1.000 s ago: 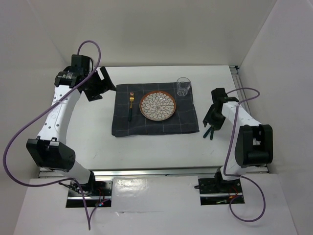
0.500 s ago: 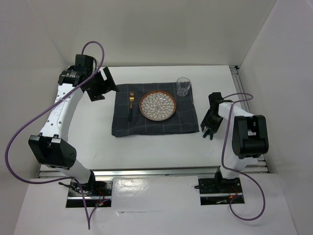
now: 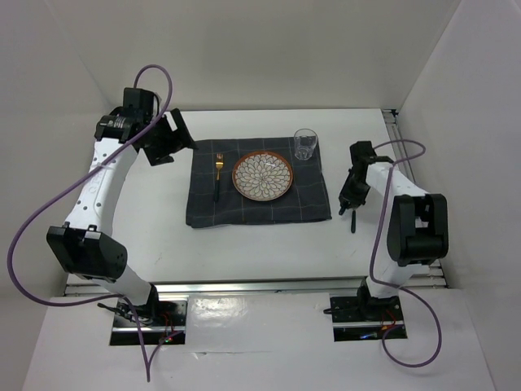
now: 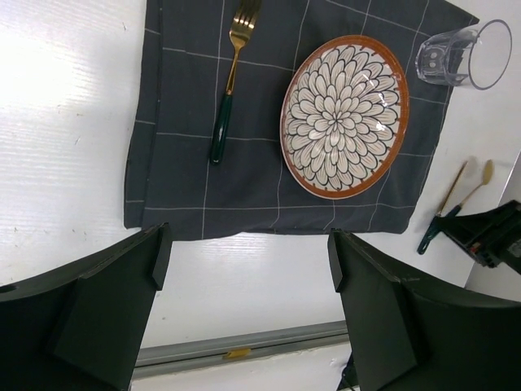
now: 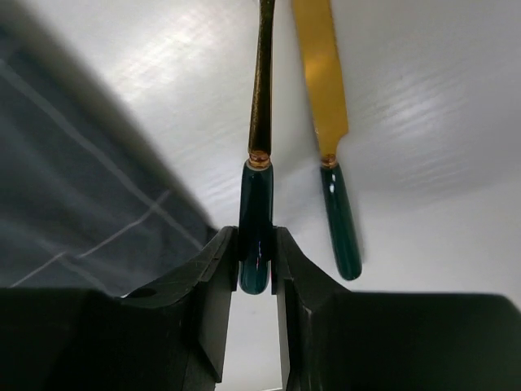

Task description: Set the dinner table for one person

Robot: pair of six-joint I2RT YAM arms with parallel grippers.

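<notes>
The white dinner table point(image 3: 244, 248) carries a dark grey checked cloth point(image 3: 259, 194). On the cloth lie a patterned plate point(image 3: 263, 176), a green-handled gold fork point(image 3: 217, 175) and a clear glass point(image 3: 305, 144). My right gripper point(image 3: 348, 204) is low over the table just right of the cloth. In the right wrist view it point(image 5: 255, 244) is shut on the green handle of a gold utensil point(image 5: 257, 195). A second green-handled utensil point(image 5: 334, 187) with a flat gold blade lies beside it. My left gripper point(image 4: 248, 252) is open and empty, raised at the back left.
A metal rail point(image 4: 244, 346) runs along the table's near edge, with another rail at the back right corner point(image 3: 394, 122). White walls close in on the left, back and right. Purple cables point(image 3: 49, 204) loop off both arms.
My right gripper has shifted a little toward the back, and one utensil now lies apart in front of it. The left arm has barely moved.
</notes>
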